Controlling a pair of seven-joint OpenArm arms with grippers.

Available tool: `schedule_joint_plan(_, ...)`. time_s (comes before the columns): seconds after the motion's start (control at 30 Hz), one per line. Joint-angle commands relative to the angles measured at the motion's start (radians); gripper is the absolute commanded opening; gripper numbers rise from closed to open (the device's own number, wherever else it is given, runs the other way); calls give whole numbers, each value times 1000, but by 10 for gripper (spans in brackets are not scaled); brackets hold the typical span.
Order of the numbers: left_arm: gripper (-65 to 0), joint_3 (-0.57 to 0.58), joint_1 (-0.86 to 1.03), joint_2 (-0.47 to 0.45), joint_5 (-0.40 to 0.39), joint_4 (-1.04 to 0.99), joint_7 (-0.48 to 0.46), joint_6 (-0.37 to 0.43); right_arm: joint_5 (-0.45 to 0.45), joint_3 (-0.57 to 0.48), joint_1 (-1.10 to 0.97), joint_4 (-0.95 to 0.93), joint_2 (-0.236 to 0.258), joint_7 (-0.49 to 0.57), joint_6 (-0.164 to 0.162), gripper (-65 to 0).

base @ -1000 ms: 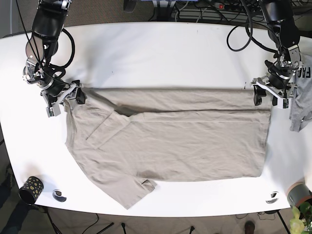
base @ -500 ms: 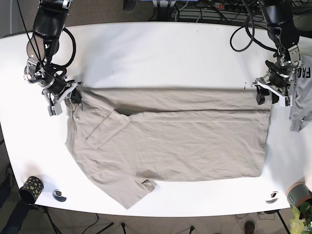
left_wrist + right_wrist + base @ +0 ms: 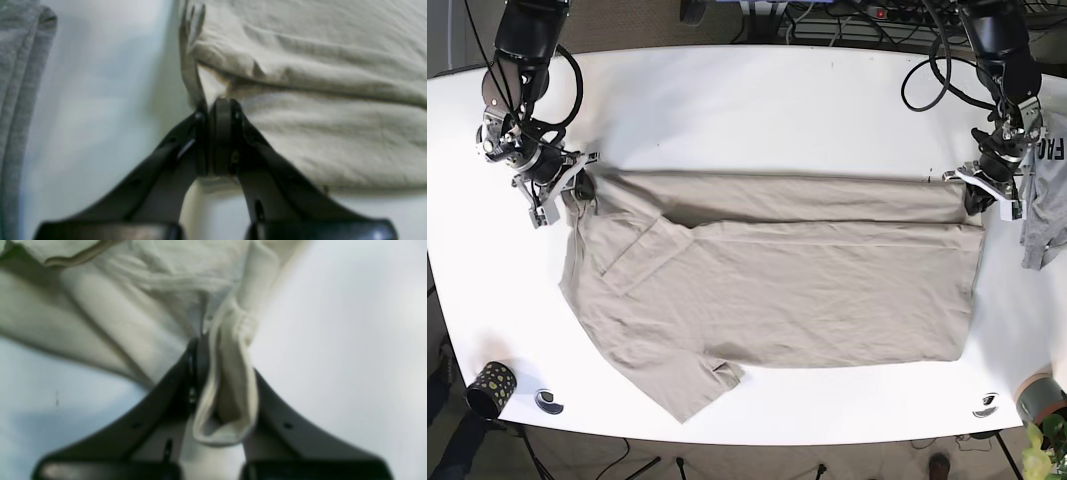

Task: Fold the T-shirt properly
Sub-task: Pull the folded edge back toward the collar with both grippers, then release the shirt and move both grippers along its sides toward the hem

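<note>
A beige T-shirt [image 3: 777, 285] lies spread on the white table [image 3: 757, 110], its top edge folded over into a long band. My left gripper [image 3: 975, 192] is shut on the shirt's top right corner; the left wrist view shows the fingers [image 3: 218, 133] pressed together with a thin strip of cloth [image 3: 190, 66] pinched at their tips. My right gripper [image 3: 570, 187] is shut on the top left corner, and the right wrist view shows a bunched fold of fabric [image 3: 230, 386] clamped between its fingers [image 3: 191, 380].
A grey garment [image 3: 1047, 190] with dark lettering hangs at the table's right edge, close to my left gripper, also seen as grey cloth [image 3: 20, 100]. A dark patterned cup [image 3: 491, 387] and a small round object [image 3: 549, 401] sit at the front left, another round object [image 3: 985, 406] at front right.
Both grippers closed on the shirt's top corners and pulled them slightly away from the front. The folded band has stretched flatter and the whole shirt shifted a little.
</note>
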Motion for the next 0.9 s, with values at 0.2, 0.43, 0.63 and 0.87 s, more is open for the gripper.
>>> schedule_joint_plan(0.2, -646, 0, 134, -12, 14, 205, 56, -3, 12, 119, -83, 181, -20, -112, 5, -650)
schedule_joint_plan(0.43, -646, -33, 257, -33, 7, 333, 111, -5, 9, 228, -206, 331, -60, -181, 13, -645)
schedule_joint_plan(0.63, -646, -36, 366, -33, 7, 412, 111, -5, 12, 231, -340, 437, -109, -183, 13, -644)
schedule_joint_plan(0.87, -647, -37, 457, -33, 5, 445, 111, -22, 14, 231, -444, 473, -160, -183, 13, -644)
